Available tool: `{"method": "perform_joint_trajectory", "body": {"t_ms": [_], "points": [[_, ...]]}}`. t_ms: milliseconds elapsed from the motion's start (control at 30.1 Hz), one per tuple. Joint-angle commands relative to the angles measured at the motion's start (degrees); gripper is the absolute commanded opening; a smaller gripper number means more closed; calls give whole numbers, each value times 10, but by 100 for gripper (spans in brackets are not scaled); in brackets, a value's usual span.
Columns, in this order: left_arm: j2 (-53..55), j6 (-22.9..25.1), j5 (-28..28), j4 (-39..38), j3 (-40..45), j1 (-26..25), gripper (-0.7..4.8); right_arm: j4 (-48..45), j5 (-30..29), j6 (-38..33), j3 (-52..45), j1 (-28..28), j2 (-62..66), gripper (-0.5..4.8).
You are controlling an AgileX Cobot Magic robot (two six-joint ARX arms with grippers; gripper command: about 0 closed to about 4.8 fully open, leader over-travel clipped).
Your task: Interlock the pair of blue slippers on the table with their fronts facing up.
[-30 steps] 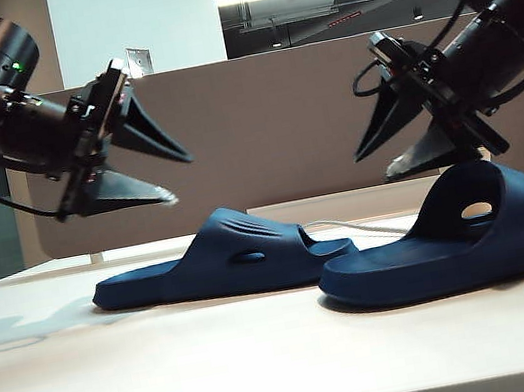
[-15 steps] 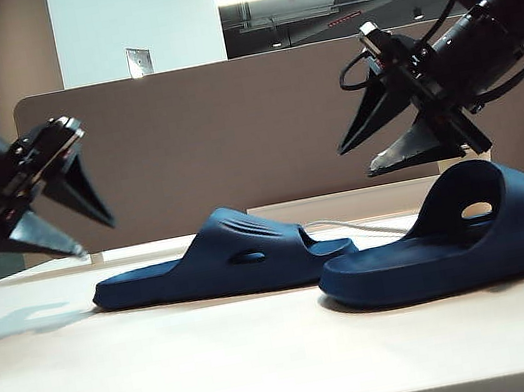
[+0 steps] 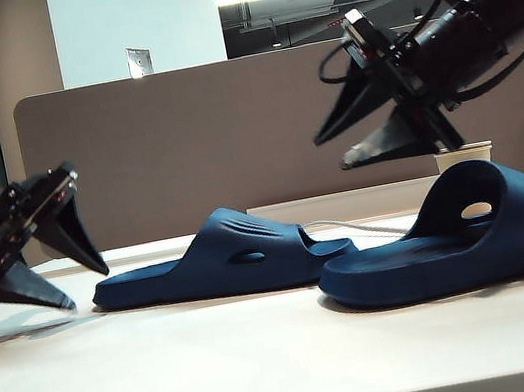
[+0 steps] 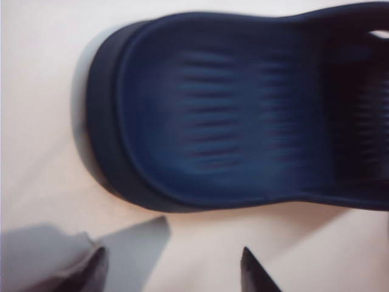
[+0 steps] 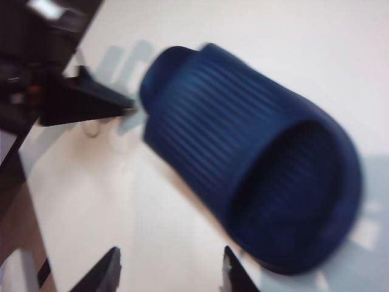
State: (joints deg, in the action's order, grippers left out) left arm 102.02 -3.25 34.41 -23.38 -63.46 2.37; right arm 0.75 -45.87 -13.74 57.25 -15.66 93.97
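Slippers both sole-down on the table [image 3: 172, 374], apart: far slipper [image 3: 222, 259] mid-left, near slipper [image 3: 462, 237] at right. Left gripper [image 3: 58, 278], jaws spread and empty, hangs low just beside the far slipper's heel. Right gripper [image 3: 339, 142], jaws parted, nothing held, hovers above the gap between them.

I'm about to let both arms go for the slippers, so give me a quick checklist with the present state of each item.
1. Left hand open, holding nothing: ok.
2. Right hand open, holding nothing: ok.
3. Left slipper flat on the table, sole down: ok.
4. Right slipper flat, sole down: ok.
5. Left hand lined up at the left slipper's heel end: ok, low beside it, not touching.
6. Slippers interlocked: not ok, lying apart.
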Motion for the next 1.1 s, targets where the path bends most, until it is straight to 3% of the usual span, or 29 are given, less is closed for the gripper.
{"method": "perform_joint_trajectory", "body": {"t_ms": [33,565,1096], "points": [[7,3,5,12,-1,0,279,-15,-17,18,3,-7,-5,211],[9,-4,5,89,-1,0,278,-12,-23,18,3,-26,-5,211],[52,-7,5,116,-1,1,278,-11,-28,17,3,-40,-7,211]]}}
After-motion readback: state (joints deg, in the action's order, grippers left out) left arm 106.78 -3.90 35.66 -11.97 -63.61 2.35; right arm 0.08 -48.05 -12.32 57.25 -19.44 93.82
